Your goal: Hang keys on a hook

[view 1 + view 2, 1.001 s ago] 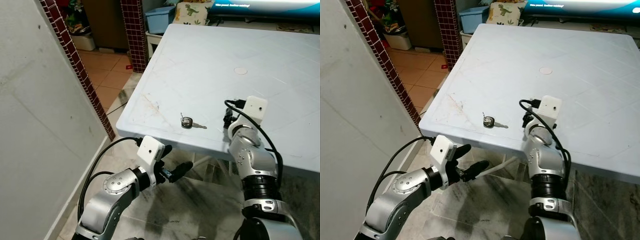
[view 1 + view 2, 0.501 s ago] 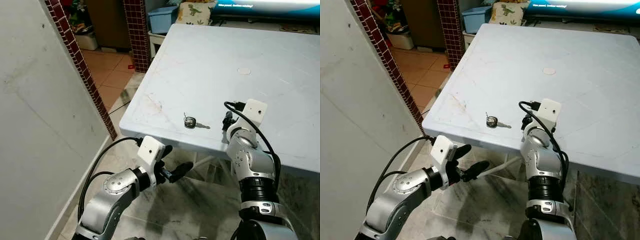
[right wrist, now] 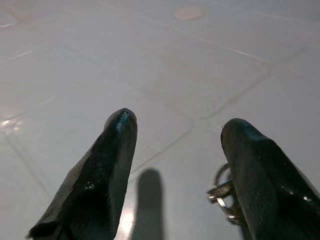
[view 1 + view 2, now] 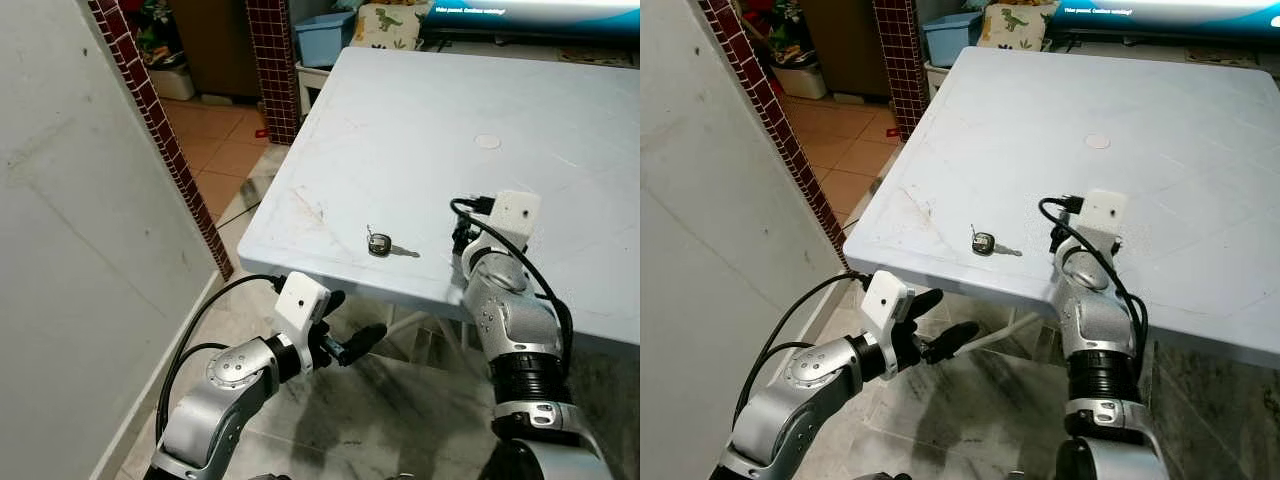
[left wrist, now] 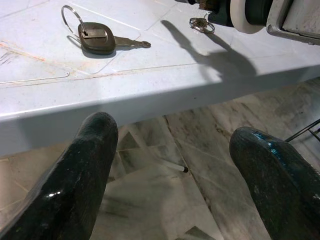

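Black-headed with a silver blade and a thin wire ring, the key (image 4: 379,244) lies flat on the pale blue plastic surface (image 4: 420,120), close to its near edge and touching neither arm. Just to its right, the right gripper (image 3: 175,145) hovers low over the surface with its two black fingers (image 3: 107,165) spread wide apart and nothing between them. Its wrist view shows a small metal ring or clip (image 3: 223,192) right by the inner side of one finger; whether they touch cannot be told. The left wrist view catches that same small metal piece (image 5: 201,23) beside the right arm's end. The left gripper (image 4: 345,335) hangs in front of the surface's edge, over the marbled floor (image 4: 390,400), its fingers likewise wide apart and empty. A red-tiled pillar (image 4: 160,130) and a grey wall (image 4: 70,250) stand to the left.
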`<state>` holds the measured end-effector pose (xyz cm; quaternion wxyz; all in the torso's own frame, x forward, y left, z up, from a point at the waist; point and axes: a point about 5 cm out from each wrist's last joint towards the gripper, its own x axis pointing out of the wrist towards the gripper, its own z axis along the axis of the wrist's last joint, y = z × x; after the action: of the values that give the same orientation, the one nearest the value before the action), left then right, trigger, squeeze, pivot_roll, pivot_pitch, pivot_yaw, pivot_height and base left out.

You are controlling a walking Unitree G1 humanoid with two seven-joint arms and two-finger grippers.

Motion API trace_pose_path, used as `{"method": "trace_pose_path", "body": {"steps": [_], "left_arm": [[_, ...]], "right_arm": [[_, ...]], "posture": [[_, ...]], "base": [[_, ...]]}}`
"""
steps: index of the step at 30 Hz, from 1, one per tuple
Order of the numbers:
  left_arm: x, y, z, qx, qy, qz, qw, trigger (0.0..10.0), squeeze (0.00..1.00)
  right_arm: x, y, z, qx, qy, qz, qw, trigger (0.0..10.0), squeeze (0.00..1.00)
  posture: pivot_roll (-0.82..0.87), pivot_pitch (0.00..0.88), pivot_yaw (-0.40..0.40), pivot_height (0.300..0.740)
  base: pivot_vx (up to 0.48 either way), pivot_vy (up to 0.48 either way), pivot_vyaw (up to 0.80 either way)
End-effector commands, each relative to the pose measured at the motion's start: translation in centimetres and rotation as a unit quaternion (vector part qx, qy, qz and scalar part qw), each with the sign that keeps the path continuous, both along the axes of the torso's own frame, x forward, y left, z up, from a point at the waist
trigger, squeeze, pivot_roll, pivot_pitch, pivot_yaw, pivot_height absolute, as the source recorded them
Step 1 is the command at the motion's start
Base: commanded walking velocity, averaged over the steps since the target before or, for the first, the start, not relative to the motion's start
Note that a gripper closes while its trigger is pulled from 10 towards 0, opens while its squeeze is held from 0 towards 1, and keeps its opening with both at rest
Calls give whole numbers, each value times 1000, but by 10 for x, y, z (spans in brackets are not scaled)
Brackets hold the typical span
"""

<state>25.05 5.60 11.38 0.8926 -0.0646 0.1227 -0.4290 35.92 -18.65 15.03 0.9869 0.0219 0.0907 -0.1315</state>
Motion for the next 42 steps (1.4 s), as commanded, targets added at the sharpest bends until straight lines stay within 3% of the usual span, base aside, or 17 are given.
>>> {"method": "trace_pose_path", "body": {"steps": [1,7,10,21,25,28,35,42], "left_arm": [[0,1,-2,9,1,-4,1000,10000,0],[0,1,-2,9,1,-4,1000,10000,0],[0,1,-3,9,2,-6,1000,10000,0],[0,0,-3,9,3,-7,1000,10000,0],[1,1,-3,9,2,-4,1000,10000,0],[1,2,-4,10,4,-5,1000,10000,0],[1,1,-4,11,4,-8,1000,10000,0],[1,2,-4,13,3,-7,1000,10000,0]], "right_arm": [[-3,-2,-10,7,22,-5,1000,10000,0],[-10,-7,2,-44,-14,-19,999,10000,0],[-22,-3,12,-88,-51,-12,995,10000,0],[-44,-5,-6,-82,-19,-14,996,10000,0],[-55,-37,-23,-113,29,-8,993,10000,0],[-56,-54,-28,-79,46,-33,995,10000,0],[-51,-54,-25,-69,40,-38,996,10000,0],[-43,-56,-30,-50,49,-3,998,10000,0]], "posture": [[-68,119,75,740],[-67,117,74,740],[-67,117,74,740],[-76,113,74,740],[-75,115,76,740],[-82,118,79,740],[-80,119,82,740],[-69,120,85,740]], "base": [[0,0,0],[0,0,0],[0,0,0],[0,0,0],[0,0,0],[0,0,0],[0,0,0],[0,0,0]]}}
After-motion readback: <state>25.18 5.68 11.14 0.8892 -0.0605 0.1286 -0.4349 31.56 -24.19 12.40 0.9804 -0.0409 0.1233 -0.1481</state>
